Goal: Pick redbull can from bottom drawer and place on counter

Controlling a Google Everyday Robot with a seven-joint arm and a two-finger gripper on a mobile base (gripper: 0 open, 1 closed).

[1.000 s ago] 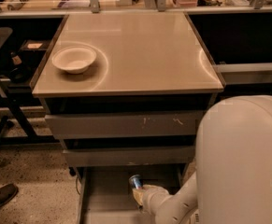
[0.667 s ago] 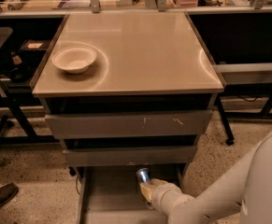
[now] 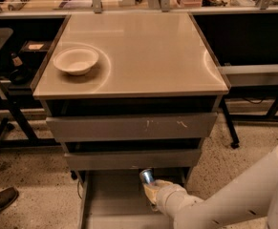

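One redbull can [image 3: 146,176] is all I have to carry, and it sits in my tool [image 3: 151,192] low over the open bottom drawer [image 3: 109,200], roughly below the middle of the worktop's [image 3: 148,51] near edge and just under the closed drawer front [image 3: 129,159] above it. As far as I can see, my tool is clenched on the can's lower body. The silver rim pokes out above the fingers and the can leans toward the left. I judge it to be a light, thin-walled metal cylinder: stiff enough along its length but easy to dent if squeezed hard across the middle, and smooth enough to slide in the grip. Whether it is full I cannot tell, so I would treat it as the heavier case. The best hold is across the body at mid-height, with the rim left free. With the can leaning, it could catch the drawer front on the way up. Much of the worktop's right half and near edge is bare, while a white bowl [image 3: 76,60] sits by the left edge, so I would set the can down well apart from it.
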